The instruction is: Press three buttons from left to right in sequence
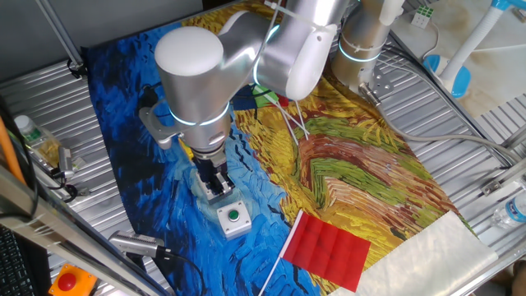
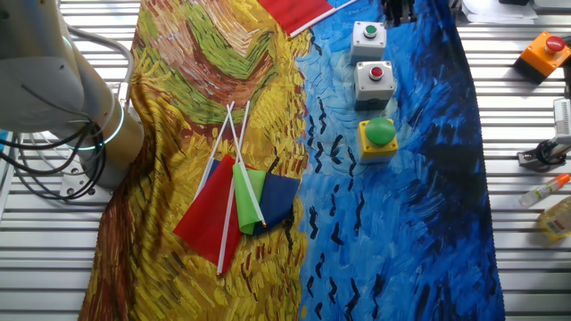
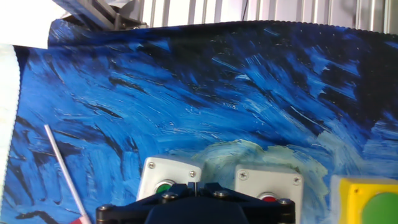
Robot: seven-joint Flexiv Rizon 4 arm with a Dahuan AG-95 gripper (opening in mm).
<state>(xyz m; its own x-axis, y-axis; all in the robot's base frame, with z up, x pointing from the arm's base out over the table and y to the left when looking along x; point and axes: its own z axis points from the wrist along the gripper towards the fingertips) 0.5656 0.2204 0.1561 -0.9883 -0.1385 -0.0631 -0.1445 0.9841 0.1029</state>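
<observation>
Three button boxes stand in a row on the blue part of the painted cloth. In the other fixed view they are a grey box with a small green cap point(image 2: 368, 34), a grey box with a small red cap point(image 2: 375, 74) and a yellow box with a big green dome point(image 2: 379, 135). The hand view shows the green-capped box point(image 3: 166, 180), the red-capped box point(image 3: 268, 185) and the yellow box point(image 3: 365, 199) at the bottom edge. My gripper point(image 3: 196, 186) has its fingertips touching, holding nothing. In one fixed view it point(image 1: 217, 187) hangs just behind the green-capped box point(image 1: 233, 218), hiding the other boxes.
A red flag point(image 1: 327, 248) lies near the boxes at the cloth's end. A bundle of coloured flags point(image 2: 236, 203) lies mid-cloth. An orange box with a red button point(image 2: 546, 52) and small bottles point(image 2: 546, 190) sit on the metal table beside the cloth.
</observation>
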